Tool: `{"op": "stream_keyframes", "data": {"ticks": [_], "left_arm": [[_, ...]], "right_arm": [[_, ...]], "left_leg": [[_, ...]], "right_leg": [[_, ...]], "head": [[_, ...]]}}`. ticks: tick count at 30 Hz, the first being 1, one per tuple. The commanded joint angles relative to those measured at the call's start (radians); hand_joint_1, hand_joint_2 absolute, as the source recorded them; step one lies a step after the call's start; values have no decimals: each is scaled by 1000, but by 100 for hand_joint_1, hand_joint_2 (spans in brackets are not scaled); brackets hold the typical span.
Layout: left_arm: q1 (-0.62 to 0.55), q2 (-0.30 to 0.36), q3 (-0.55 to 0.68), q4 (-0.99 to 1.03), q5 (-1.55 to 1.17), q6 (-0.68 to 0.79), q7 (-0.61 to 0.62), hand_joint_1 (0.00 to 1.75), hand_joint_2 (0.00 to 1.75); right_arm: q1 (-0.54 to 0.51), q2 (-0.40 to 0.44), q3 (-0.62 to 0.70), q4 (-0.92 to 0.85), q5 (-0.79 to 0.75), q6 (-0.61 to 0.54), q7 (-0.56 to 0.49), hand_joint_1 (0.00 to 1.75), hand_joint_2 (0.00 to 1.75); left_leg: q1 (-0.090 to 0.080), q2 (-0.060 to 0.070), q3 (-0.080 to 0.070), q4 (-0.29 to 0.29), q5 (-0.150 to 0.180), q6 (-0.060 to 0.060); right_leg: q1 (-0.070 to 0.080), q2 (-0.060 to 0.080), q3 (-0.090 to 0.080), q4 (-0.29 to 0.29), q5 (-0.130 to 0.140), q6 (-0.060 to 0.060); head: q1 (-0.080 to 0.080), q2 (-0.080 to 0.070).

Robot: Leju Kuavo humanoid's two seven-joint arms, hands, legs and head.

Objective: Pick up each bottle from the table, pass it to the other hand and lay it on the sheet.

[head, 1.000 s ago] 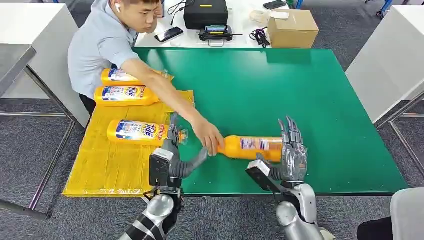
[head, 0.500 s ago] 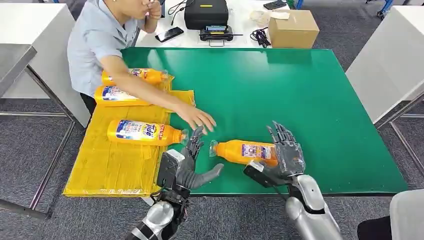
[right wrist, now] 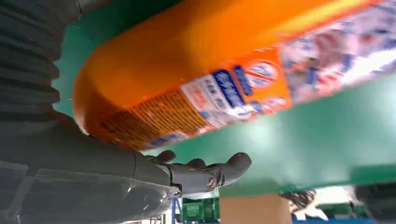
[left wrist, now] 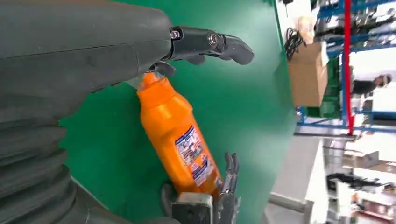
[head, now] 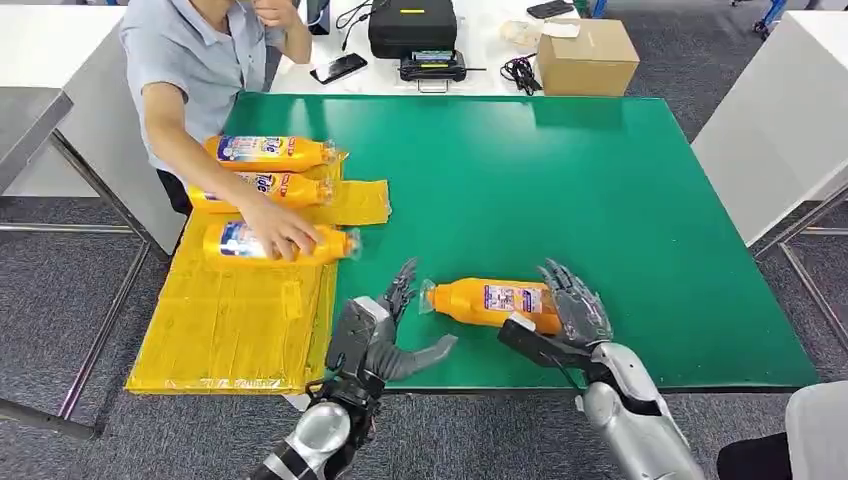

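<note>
Head view, bottle: an orange bottle [head: 492, 303] lies on its side on the green table [head: 560, 180], near the front edge, cap toward the left hand [head: 385, 330].
Head view, right hand: the right hand [head: 570, 305] is at the bottle's base, fingers spread over that end; whether they grip it I cannot tell.
Head view, left hand: fingers apart, holding nothing, just beside the cap.
Head view, sheet: the yellow sheet [head: 230, 320] carries three bottles [head: 268, 196]; a person's hand [head: 280, 232] rests on the nearest one.
Left wrist view: the bottle [left wrist: 180, 140] runs from the left hand's fingers [left wrist: 210, 44], which hang open over the cap, to the right hand at the far end.
Right wrist view: the bottle's base [right wrist: 187, 84] lies in the crook of the right hand [right wrist: 116, 163]; its fingers [right wrist: 205, 175] reach out under it, not closed around it.
Step in hand: likely the pick-up, lift not yet made.
Next move: the right hand needs to close firmly and raise the bottle toward the left.
</note>
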Motion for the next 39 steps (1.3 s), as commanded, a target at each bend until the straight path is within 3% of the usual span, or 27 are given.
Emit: {"op": "stream_keyframes", "data": {"ticks": [1, 10, 19, 20, 21, 22, 30, 39], "left_arm": [[-48, 47, -68, 10, -23, -42, 52, 0, 175], [-48, 46, -68, 10, -23, -42, 52, 0, 175], [-59, 39, -60, 10, -28, -64, 64, 0, 175], [-66, 35, -61, 17, -26, -66, 62, 0, 175], [-71, 32, -63, 21, -22, -68, 59, 0, 175], [-81, 28, -69, 33, -14, -72, 52, 0, 175], [-96, 14, -83, 48, -5, -67, 26, 0, 175], [-103, 8, -91, 56, 19, -81, 16, 0, 175]], "right_arm": [[-8, -78, 75, 9, -47, 96, 32, 0, 175], [-8, -79, 75, 8, -47, 95, 32, 0, 175], [-31, -154, 118, 32, -70, 174, 63, 0, 175], [-36, -154, 116, 46, -96, 196, 49, 77, 175], [-39, -157, 116, 56, -123, 219, 31, 175, 175], [-44, -171, 117, 79, -169, 262, 19, 175, 175], [-40, -141, 84, 126, -259, 251, -35, 175, 175], [-37, -164, 76, 141, -305, 292, -52, 175, 175]], "left_leg": [[1, 1, 2, 0, -1, -2], [1, 2, 4, 0, -1, -2], [1, 1, 4, 0, -1, -2], [1, 1, 5, 1, -2, -2], [2, 2, 6, 1, -2, -3], [1, 1, 4, 0, -1, -2], [1, 0, 7, 0, -1, -2], [2, 0, 9, 0, -1, -2]], "right_leg": [[1, 0, 2, -1, 0, -2], [1, 1, 3, -1, -1, -3], [1, 0, 4, -1, -1, -3], [2, 0, 5, -1, -1, -3], [2, 0, 6, -1, -1, -4], [2, 0, 4, -1, 0, -2], [1, -1, 7, -2, 0, -2], [2, -1, 8, -2, 0, -2]], "head": [[0, 0], [0, 0], [0, 0], [0, 0], [0, 0], [0, 0], [0, 0], [0, 0]]}}
